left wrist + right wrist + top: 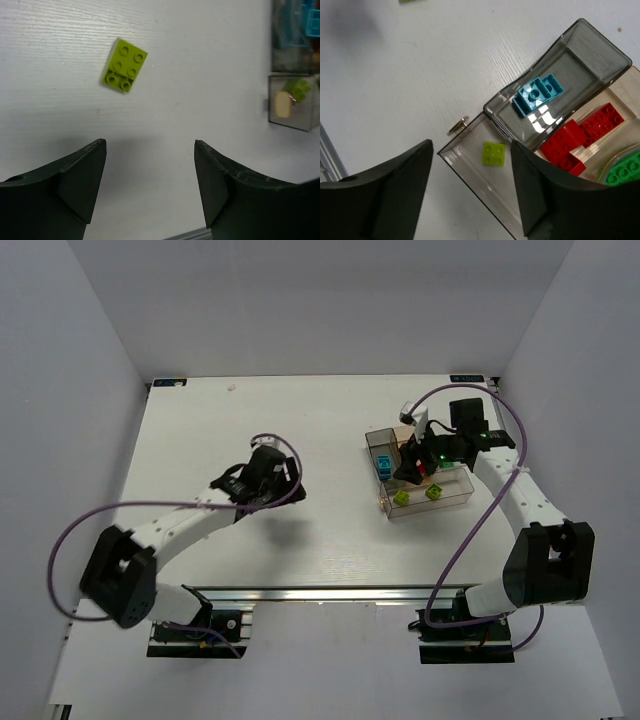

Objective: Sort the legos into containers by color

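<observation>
A yellow-green lego (125, 65) lies flat on the white table, studs up. My left gripper (150, 150) hovers open just short of it, with nothing between its fingers; in the top view the left gripper (280, 485) hides this brick. The clear container (470, 172) stands at the right of the table (420, 502). Its compartments hold a light blue lego (538, 94), red legos (580, 137), a green one (626, 172) and two yellow-green ones (493, 153). My right gripper (470, 145) hangs open and empty over the container's near corner, above the yellow-green compartment (402, 498).
In the left wrist view the container (295, 107) shows at the right edge, well beyond the loose brick. A small metal latch (458, 126) sticks out at the container's corner. White walls surround the table (200, 440). Purple cables loop beside both arms.
</observation>
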You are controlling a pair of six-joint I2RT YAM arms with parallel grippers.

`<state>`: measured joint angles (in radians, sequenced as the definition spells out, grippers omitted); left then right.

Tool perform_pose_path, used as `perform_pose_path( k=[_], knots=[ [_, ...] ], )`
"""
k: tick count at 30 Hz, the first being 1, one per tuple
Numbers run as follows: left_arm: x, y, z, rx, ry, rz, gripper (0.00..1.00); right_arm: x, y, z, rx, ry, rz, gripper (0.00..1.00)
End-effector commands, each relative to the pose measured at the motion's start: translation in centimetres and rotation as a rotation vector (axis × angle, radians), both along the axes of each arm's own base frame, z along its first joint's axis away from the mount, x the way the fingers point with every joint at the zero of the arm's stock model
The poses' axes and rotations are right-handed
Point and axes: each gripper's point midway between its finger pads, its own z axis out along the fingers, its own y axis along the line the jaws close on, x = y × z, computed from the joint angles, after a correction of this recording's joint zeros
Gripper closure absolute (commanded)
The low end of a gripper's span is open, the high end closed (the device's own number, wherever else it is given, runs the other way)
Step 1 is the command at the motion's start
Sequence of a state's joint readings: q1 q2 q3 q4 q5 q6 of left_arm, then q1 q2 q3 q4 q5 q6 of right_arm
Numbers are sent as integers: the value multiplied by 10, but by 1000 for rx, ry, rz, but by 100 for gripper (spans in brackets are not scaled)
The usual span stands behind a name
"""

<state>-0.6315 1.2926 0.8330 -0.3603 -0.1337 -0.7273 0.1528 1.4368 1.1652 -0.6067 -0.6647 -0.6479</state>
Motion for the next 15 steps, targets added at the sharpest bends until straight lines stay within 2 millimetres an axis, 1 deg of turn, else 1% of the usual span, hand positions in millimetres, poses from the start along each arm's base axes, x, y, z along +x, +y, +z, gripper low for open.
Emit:
perform_pose_path(
  k=[1, 2, 3, 4, 6, 7, 8, 10, 11, 12, 15],
  knots=[
    [32, -6, -19, 124, 58, 25, 19, 8, 12, 31, 87, -29, -7, 28],
    [37, -8, -27, 154, 86, 31, 19, 8, 13, 33, 96, -26, -17, 24],
    [35, -4, -38, 204, 141, 37, 19, 6, 13, 33, 99, -27, -18, 23],
    [50, -11, -45, 238, 162, 49, 19, 7, 12, 34, 101, -35, -22, 23],
    [56, -10, -53, 295, 202, 56, 19, 4, 12, 35, 103, -40, -24, 22],
    [66, -13, -54, 314, 198, 66, 19, 4, 11, 36, 103, -44, -31, 22],
    [69, -13, -55, 331, 202, 64, 19, 3, 11, 36, 101, -46, -31, 21],
    [72, -6, -56, 369, 219, 74, 20, 0, 9, 36, 102, -50, -37, 21],
    [78, -5, -53, 391, 207, 79, 20, 0, 9, 36, 102, -57, -38, 21],
    [75, 1, -54, 426, 226, 82, 20, -1, 8, 36, 104, -57, -45, 21],
    [72, 15, -49, 485, 224, 108, 20, -4, 7, 32, 107, -48, -52, 20]
  ],
)
